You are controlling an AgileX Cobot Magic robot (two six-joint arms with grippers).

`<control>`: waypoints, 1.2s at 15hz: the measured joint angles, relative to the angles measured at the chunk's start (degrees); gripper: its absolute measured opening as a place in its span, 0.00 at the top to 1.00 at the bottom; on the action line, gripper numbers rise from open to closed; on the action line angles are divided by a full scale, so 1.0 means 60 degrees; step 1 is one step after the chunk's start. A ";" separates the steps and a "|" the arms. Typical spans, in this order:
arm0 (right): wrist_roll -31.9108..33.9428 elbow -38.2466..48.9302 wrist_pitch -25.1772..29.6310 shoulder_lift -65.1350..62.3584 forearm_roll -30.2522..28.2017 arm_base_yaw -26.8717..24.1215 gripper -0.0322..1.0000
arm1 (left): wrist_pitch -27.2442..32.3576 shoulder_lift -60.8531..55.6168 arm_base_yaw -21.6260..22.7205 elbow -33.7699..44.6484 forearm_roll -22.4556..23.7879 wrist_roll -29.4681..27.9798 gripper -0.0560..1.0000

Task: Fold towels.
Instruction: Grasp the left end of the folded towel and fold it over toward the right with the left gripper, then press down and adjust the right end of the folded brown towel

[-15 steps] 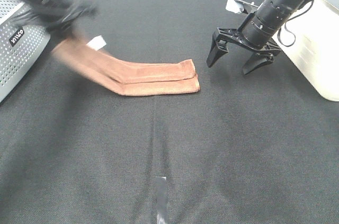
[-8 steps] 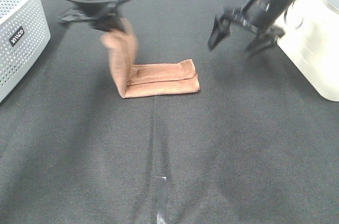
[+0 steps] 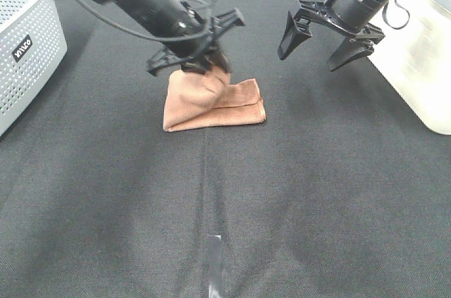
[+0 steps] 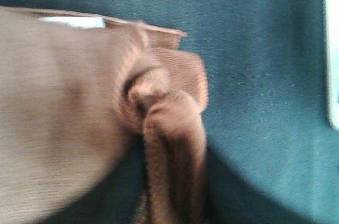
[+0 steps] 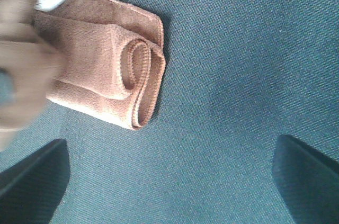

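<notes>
The rust-brown towel [image 3: 224, 106] lies folded in the middle of the black table, with one end bunched up and lifted over it. My left gripper [image 3: 203, 65] reaches across and sits right on that raised end; its fingers are hidden, so I cannot tell its grip. The left wrist view is filled with the blurred, crumpled towel [image 4: 63, 102] and its white tag [image 4: 74, 21]. My right gripper [image 3: 318, 46] hangs open above the table, to the right of the towel and behind it, holding nothing. The right wrist view shows the rolled towel edge [image 5: 100, 60] beyond the right gripper [image 5: 172, 168].
A white perforated basket [image 3: 28, 51] stands at the left edge. A cream box [image 3: 423, 58] stands at the right, close behind my right arm. A short strip of tape [image 3: 215, 266] lies on the cloth near the front.
My left arm has swung the towel's free end from the far left over to the right, onto the folded part. The right gripper has risen a little and stayed open.
</notes>
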 joint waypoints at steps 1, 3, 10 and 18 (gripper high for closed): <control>0.0000 0.0000 0.0000 0.0000 0.0000 0.0000 0.03 | -0.0372 0.0048 -0.0076 0.0000 -0.0306 -0.0010 0.38; 0.0000 0.0000 0.0000 0.0000 -0.0010 0.0000 0.03 | -0.0583 0.0048 -0.0076 -0.0019 -0.0487 -0.0010 0.31; -0.0793 0.0000 0.0067 0.0000 0.2483 0.0162 0.03 | -0.0716 -0.1165 0.1289 -0.0048 0.1604 0.0382 0.25; -0.3323 0.0000 -0.0048 0.1690 0.6923 0.1557 0.03 | -0.0220 -0.1623 0.2282 -0.0057 0.1853 0.0382 0.25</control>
